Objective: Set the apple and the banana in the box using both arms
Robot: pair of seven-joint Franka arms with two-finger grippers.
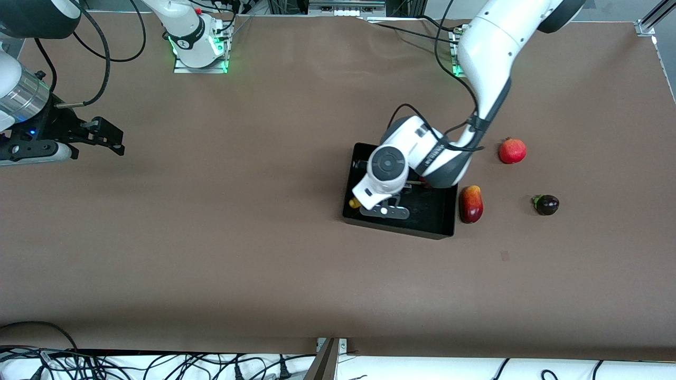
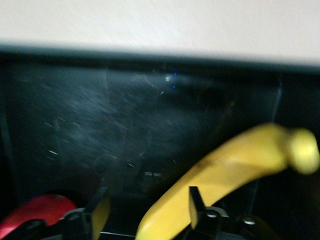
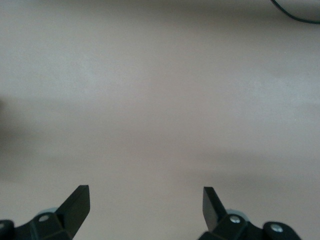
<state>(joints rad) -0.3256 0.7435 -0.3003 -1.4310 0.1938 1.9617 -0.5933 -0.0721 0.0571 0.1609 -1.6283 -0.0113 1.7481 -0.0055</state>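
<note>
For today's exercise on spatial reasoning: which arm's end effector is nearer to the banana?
Left. The left end effector is down in the box, its fingers open around the banana. The right end effector waits open over bare table at the right arm's end.

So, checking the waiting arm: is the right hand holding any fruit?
No: the right hand hangs open over the bare brown table, with nothing between its fingers.
</note>
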